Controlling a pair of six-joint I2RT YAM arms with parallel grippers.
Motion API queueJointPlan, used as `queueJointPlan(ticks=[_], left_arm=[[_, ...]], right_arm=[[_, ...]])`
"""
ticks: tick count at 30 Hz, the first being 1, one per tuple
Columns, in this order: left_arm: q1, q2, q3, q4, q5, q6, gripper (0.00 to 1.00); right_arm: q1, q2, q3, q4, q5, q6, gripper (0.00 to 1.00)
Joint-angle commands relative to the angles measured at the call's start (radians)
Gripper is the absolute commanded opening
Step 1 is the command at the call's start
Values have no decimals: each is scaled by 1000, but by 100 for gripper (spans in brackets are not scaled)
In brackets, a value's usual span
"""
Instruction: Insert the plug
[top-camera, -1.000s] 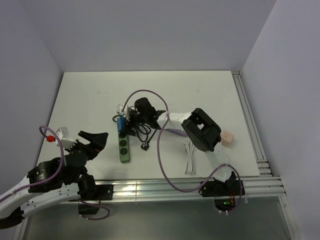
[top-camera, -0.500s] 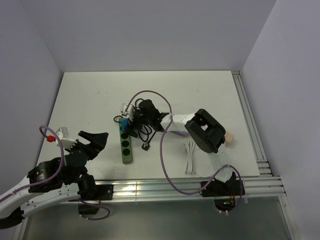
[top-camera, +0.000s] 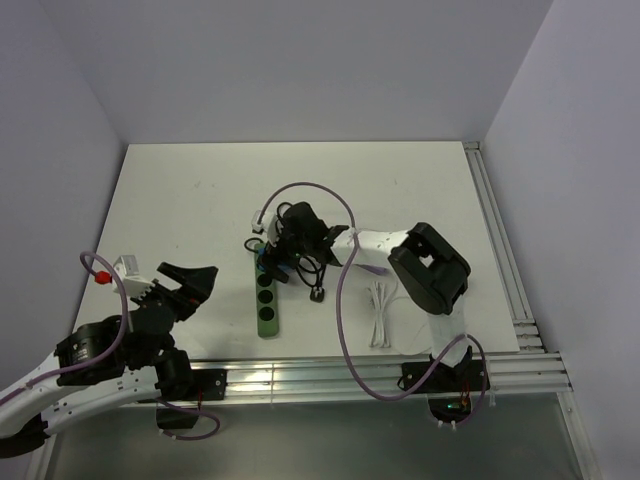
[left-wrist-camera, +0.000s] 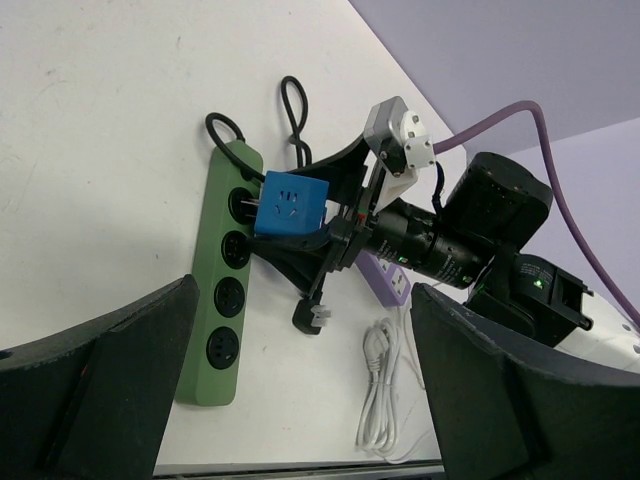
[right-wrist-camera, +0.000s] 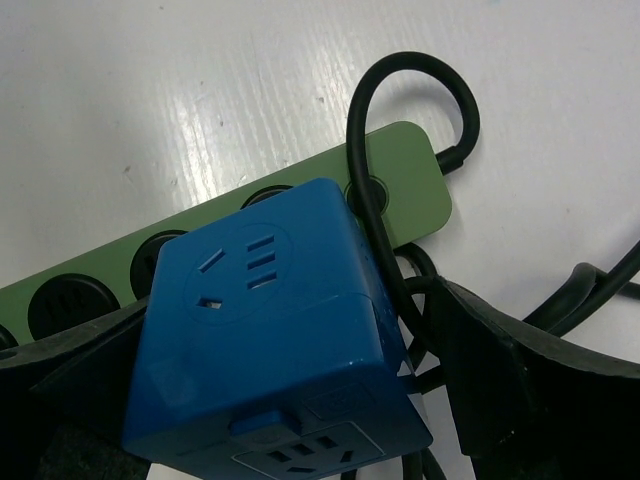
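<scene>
The blue plug (left-wrist-camera: 290, 205) is at the green power strip (left-wrist-camera: 222, 300) but not seated — its prongs still show, though the right claw (top-camera: 266, 259) is released; the left claw (top-camera: 195, 280) is held open.

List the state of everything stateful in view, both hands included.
blue plug: sitting on the strip at its cord end, between the right hand's fingers; not seated, its prongs still show.
green power strip: lying flat, three sockets empty.
right hand: open, straddling the plug.
left hand: open, empty, apart from the strip.
black cord: loose, its plug end unplugged.
white cable: bundled, untouched.
</scene>
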Motion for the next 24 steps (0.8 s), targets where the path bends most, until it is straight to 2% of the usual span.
queueJointPlan(ticks=[1,4,9,20,24], left_arm=[[3,-9,-7,14,18,10,93],[3,2,-9,28,33,25,94],[3,29,-18,33,56,27,94],[3,39,-86,93,113,12,93],[3,45,-104,105,125,-1,93]], right_arm=[[10,-42,-32,-155,41,20,100],[11,-58,-53,-155,61,19,100],[10,-131,-105,-28,59,102,100],[11,-128,114,-220,107,50,100],[8,-162,106,-194,165,132,100]])
